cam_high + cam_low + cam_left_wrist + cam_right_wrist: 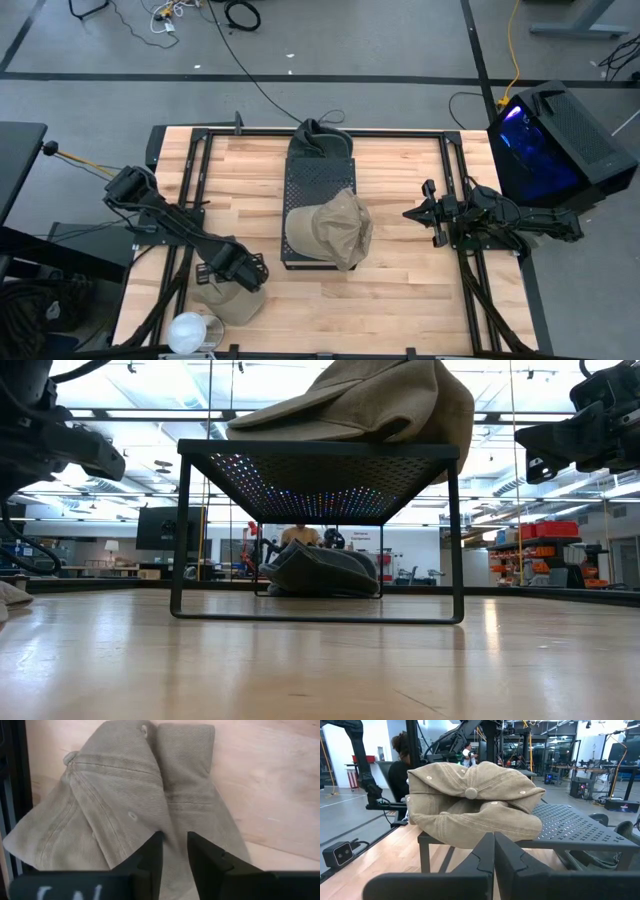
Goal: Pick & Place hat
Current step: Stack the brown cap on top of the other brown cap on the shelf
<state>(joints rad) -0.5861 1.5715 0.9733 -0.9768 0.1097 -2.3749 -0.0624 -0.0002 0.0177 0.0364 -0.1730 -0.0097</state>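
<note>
A tan cap lies crumpled on the wood near the table's near-left corner, and it fills the left wrist view. My left gripper is down on it, fingers nearly together with cloth between them. My right gripper hovers shut at the table's right side, pointing at the rack. A second tan cap rests on top of the black perforated rack, overhanging its near end. My left gripper pinches a raised fold of the tan cap's crown between its two fingers, coming from above and slanting down. How many layers it has, I cannot tell. The rest of the cap lies slack on the table.
A dark grey cap lies at the rack's far end, partly under it. A white round object sits at the near edge beside the left arm. Bare wood lies between the rack and both arms. A person sits beyond the table.
</note>
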